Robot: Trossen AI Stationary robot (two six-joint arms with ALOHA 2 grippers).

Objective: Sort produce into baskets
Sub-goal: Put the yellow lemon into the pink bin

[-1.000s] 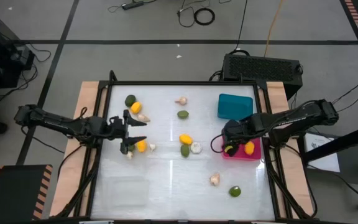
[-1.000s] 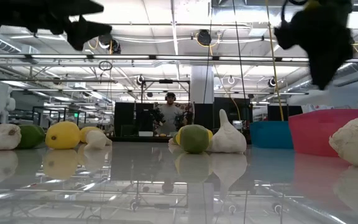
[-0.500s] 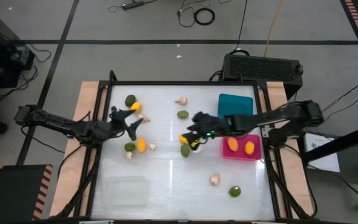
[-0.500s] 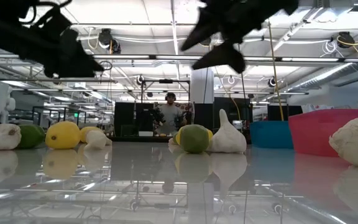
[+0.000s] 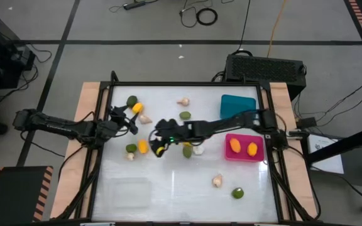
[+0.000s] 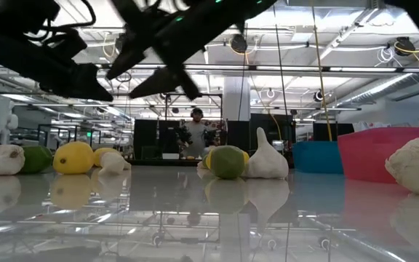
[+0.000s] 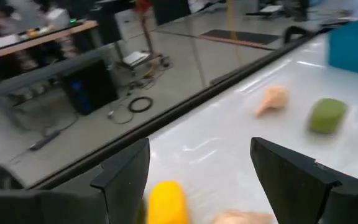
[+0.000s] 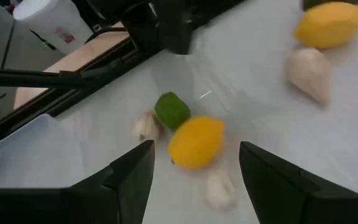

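Lemons, limes and garlic bulbs lie scattered on the white table. My right gripper (image 5: 158, 145) reaches across from the right and hangs open above a lemon (image 8: 196, 142) that lies beside a lime (image 8: 171, 109) and two garlic bulbs (image 8: 145, 126). My left gripper (image 5: 125, 117) is open near the left edge, pointing almost level over another lemon (image 7: 165, 202). The pink basket (image 5: 244, 156) holds two lemons. The teal basket (image 5: 237, 105) stands behind it. The clear basket (image 5: 127, 191) sits at the near left.
A lime (image 5: 185, 115) and a garlic bulb (image 5: 183, 100) lie at the far middle. A lime (image 5: 186, 151) and a garlic bulb (image 5: 198, 149) sit under my right arm. Near the front right lie a garlic bulb (image 5: 217, 181) and a lime (image 5: 237, 193).
My right gripper has swept from over the pink basket toward the table's left edge, staying open, and now hangs over the lemon at the left. My left gripper has drawn back toward the far left and come lower, swinging round from pointing right to pointing toward the far side.
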